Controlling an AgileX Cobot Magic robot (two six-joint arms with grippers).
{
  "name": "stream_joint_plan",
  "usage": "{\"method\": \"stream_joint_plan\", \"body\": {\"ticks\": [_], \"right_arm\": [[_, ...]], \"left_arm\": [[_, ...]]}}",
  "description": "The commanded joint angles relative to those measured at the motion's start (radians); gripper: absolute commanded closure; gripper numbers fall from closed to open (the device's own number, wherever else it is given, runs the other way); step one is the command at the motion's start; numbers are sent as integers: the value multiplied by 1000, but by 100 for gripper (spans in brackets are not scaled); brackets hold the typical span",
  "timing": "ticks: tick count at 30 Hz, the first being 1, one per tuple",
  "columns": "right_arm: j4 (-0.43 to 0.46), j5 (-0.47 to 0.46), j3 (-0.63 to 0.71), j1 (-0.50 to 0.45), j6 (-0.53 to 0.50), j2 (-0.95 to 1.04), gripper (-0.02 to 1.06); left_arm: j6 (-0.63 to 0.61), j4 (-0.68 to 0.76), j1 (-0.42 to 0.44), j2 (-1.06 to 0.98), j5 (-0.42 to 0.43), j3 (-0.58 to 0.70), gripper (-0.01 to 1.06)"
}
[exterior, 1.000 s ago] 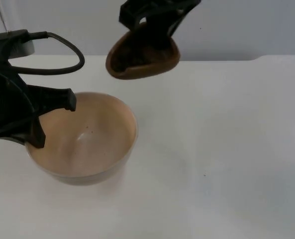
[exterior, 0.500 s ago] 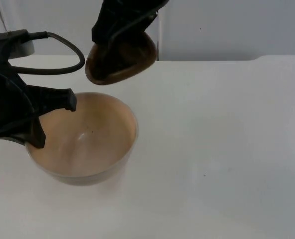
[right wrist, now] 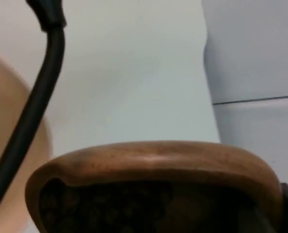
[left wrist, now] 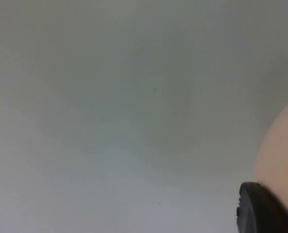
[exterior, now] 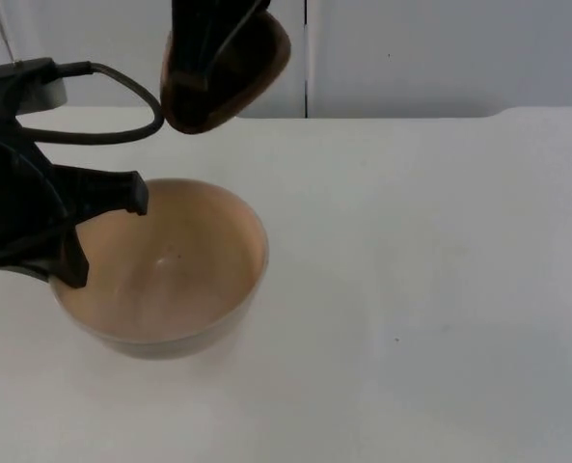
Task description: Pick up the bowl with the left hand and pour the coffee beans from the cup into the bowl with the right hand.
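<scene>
- While the left gripper (exterior: 97, 236) clamps the beige bowl (exterior: 170, 275) by its rim, keep it level.
- Right gripper (exterior: 208, 34), closed on the brown wooden cup (exterior: 230, 72): centre above the bowl, then tip the coffee beans (right wrist: 110, 208) gradually.

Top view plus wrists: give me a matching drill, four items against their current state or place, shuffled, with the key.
Items
1. bowl
2. cup
3. left gripper
4. right gripper

States
A. brown, tipped on its side in the air, beyond the bowl's far rim
B. clamped on the cup, in front of the grey partition wall
C. pale beige, wide, nearly empty inside
D. clamped on the bowl's rim on the left arm's side

Pairs: 1-C, 2-A, 3-D, 4-B

The right wrist view shows coffee beans inside the cup.
</scene>
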Motion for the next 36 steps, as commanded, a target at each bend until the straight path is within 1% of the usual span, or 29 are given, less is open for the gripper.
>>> {"method": "stream_joint_plan", "body": {"ticks": [1, 4, 5, 7, 11, 14, 21, 24, 30, 33, 35, 36], "right_arm": [[-60, -12, -10, 22, -11, -4, 105], [-130, -12, -10, 38, -21, -4, 105], [-130, -12, -10, 38, -21, -4, 105], [-164, -12, -10, 47, -21, -4, 105], [-197, -3, -10, 70, -25, -6, 105], [-253, 12, -10, 90, -25, -6, 105], [-296, 35, -10, 116, -47, -6, 105], [-343, 48, -10, 128, -47, -6, 105], [-350, 61, -10, 150, -47, -8, 105], [-398, 67, -10, 163, -36, -8, 105], [-407, 67, -10, 163, -36, -8, 105], [-426, 69, -10, 172, -25, -8, 105]], "left_arm": [[-4, -20, 3, -7, -1, -4, 105], [-4, -28, 3, -7, -1, -4, 105], [-4, -28, 3, -7, -1, -4, 105], [-4, -28, 3, -7, -3, -4, 105], [-4, -28, 3, -7, -7, -4, 105], [-4, -28, 3, -7, -7, -4, 105], [-4, -28, 3, -7, -7, -4, 105], [-4, -28, 3, -7, -7, -4, 105], [-4, -28, 3, -7, -7, -4, 105], [-4, -34, 3, -7, -7, -4, 105], [-4, -34, 3, -7, -7, -4, 105], [-4, -36, 3, -7, -7, -4, 105]]}}
